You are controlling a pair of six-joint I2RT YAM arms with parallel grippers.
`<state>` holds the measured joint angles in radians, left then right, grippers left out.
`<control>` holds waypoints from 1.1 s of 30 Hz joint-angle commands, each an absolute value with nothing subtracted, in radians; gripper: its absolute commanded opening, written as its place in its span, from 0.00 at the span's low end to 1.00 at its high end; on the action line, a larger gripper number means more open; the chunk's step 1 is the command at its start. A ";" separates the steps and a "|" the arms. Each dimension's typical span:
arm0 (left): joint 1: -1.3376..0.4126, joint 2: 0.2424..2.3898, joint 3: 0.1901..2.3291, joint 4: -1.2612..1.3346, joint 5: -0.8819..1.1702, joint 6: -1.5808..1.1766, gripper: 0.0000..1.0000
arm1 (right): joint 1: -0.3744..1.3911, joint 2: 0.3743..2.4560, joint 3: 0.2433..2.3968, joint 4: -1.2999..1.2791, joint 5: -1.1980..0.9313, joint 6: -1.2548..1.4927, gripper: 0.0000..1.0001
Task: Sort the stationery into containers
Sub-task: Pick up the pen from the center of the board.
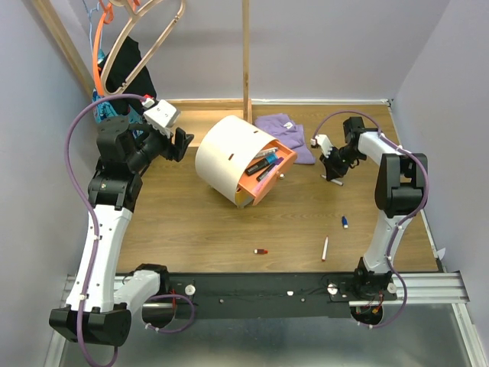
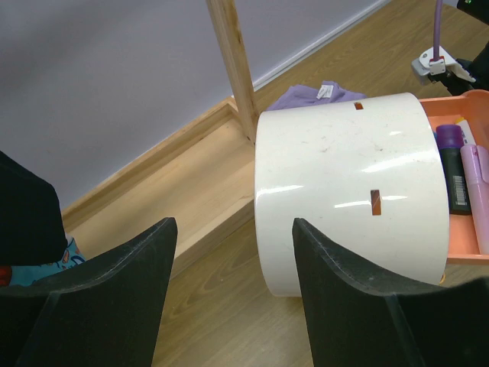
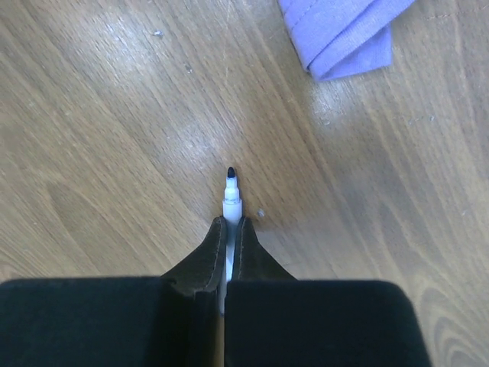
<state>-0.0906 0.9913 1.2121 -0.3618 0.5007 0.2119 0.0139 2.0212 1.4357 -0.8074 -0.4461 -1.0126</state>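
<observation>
The cream-white drum container [image 1: 225,157] lies tilted at the table's middle. Its orange drawer [image 1: 269,174] is pulled out and holds several markers. In the right wrist view, my right gripper [image 3: 231,223] is shut on a thin white pen [image 3: 231,200] whose black tip points at the wood. From above, that gripper [image 1: 335,174] is right of the drawer. My left gripper [image 1: 183,144] stands open just left of the drum [image 2: 344,176], with nothing between its fingers [image 2: 153,252]. A white pen [image 1: 325,248], a blue marker [image 1: 345,222] and a small red item [image 1: 261,251] lie loose near the front.
A purple cloth [image 1: 286,130] lies behind the drawer, and its corner [image 3: 344,34] shows beyond the held pen. An upright wooden post [image 1: 246,57] rises behind the drum. Hangers [image 1: 130,38] hang at the back left. A raised wooden ledge [image 2: 199,176] runs along the back.
</observation>
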 commanded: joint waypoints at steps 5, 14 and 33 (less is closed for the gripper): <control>-0.101 0.971 1.203 -0.315 0.655 0.112 0.73 | -0.024 1.912 1.586 -0.951 -0.593 -0.718 0.01; -0.212 1.023 1.115 0.042 0.848 -0.371 0.75 | -0.051 1.662 1.799 -0.979 -0.825 -0.275 0.01; -0.348 1.304 1.282 0.301 0.781 -0.617 0.68 | 0.135 1.624 1.695 -0.063 -1.028 0.699 0.01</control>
